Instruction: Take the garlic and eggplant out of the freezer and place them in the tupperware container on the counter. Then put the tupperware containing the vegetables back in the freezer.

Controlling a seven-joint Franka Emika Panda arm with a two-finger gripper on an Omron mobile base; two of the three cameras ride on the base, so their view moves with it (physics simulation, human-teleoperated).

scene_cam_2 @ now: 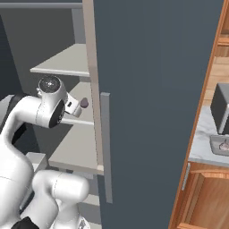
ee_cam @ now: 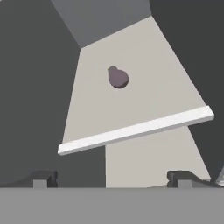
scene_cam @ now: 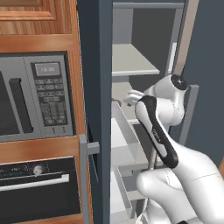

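Note:
The eggplant (ee_cam: 117, 78) is a small dull purple lump lying on a pale grey shelf (ee_cam: 131, 109) inside the open freezer (scene_cam_2: 156, 89). It also shows in the right base view as the eggplant (scene_cam_2: 84, 103) just beyond my white hand. My gripper (ee_cam: 113, 178) is open, its dark fingertips (ee_cam: 43, 178) wide apart, and it holds nothing; it is short of the eggplant, in front of the shelf's white lip. The tupperware container (scene_cam_2: 220, 147) sits on the counter (scene_cam_2: 200, 143) at the far right. A small pinkish lump in it looks like the garlic (scene_cam_2: 225, 144).
The freezer door (scene_cam_2: 105, 147) with its grey bar handle stands between the shelves and the counter. A toaster oven (scene_cam_2: 222, 107) is behind the tupperware. Left of the freezer are a microwave (scene_cam: 35, 96) and an oven (scene_cam: 35, 188). Translucent drawers (scene_cam: 124, 144) sit below the shelf.

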